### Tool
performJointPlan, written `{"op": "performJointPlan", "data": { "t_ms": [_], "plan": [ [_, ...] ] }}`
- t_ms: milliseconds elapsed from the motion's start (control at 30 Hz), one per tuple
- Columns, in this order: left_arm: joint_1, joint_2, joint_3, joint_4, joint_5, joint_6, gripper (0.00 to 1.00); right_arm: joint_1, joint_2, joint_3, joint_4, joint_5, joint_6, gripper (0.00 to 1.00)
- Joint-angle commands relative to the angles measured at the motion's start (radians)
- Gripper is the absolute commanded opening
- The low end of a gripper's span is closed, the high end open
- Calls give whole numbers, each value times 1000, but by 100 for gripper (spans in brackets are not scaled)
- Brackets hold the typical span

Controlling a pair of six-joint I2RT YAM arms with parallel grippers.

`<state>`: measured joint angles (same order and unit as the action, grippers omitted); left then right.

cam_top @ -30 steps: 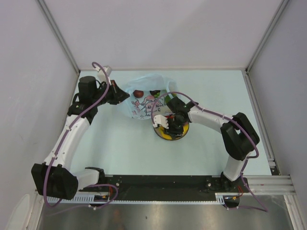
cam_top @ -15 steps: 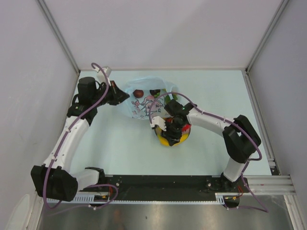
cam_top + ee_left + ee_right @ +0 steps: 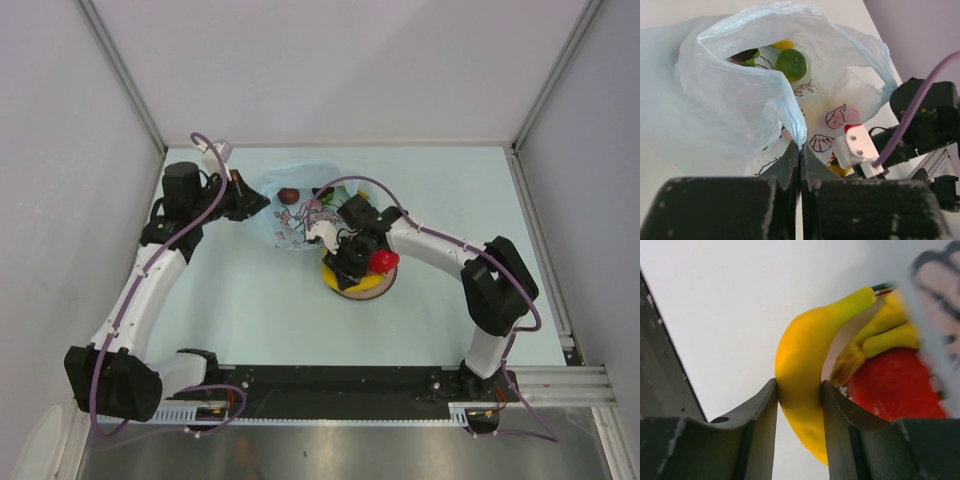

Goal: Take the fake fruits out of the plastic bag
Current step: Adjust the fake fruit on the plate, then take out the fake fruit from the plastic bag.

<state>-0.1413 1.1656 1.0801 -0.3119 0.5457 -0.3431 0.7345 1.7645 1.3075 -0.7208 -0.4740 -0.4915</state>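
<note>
Yellow banana (image 3: 805, 340) sits pinched in the right gripper (image 3: 799, 385) (left gripper (image 3: 799, 150) pinches cartoon-printed plastic bag (image 3: 730, 115)).

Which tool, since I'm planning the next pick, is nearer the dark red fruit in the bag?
Left. The left tool pinches the plastic bag edge just beside the dark red fruit; the right tool holds the banana farther off, above the plate.

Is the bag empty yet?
Not empty. The plastic bag gapes open, with a green fruit and a dark fruit inside.
</note>
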Motion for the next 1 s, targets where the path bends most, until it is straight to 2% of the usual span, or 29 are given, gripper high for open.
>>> {"op": "performJointPlan", "data": {
  "t_ms": [0,33,167,200,300,333,467,500,567,700,900,967],
  "plan": [
    [8,-17,4,39,11,-14,0,-23,50,52,73,38,93,30],
    [8,-14,9,37,13,-14,0,-23,61,55,75,37,106,37],
    [8,-15,15,28,11,-8,0,-18,62,70,52,29,105,53],
    [8,-14,17,27,11,-7,0,-17,59,75,43,22,105,63],
    [6,-12,17,23,13,-7,0,-26,36,140,-43,-23,82,71],
    [8,-14,21,20,13,-5,0,-32,35,209,-105,-38,77,71],
    [8,-4,32,14,22,-2,0,-107,56,413,-174,-109,123,65],
    [8,-7,34,14,29,-2,0,-138,70,438,-157,-110,178,58],
    [8,-12,40,16,45,-4,0,-159,90,489,-77,-92,226,50],
    [8,-27,56,-12,76,9,0,-153,206,568,12,35,243,41],
    [8,-52,76,-58,111,35,0,-124,410,765,17,153,234,35],
    [8,-60,80,-65,125,41,0,-109,443,786,26,248,211,34]
  ]
}}
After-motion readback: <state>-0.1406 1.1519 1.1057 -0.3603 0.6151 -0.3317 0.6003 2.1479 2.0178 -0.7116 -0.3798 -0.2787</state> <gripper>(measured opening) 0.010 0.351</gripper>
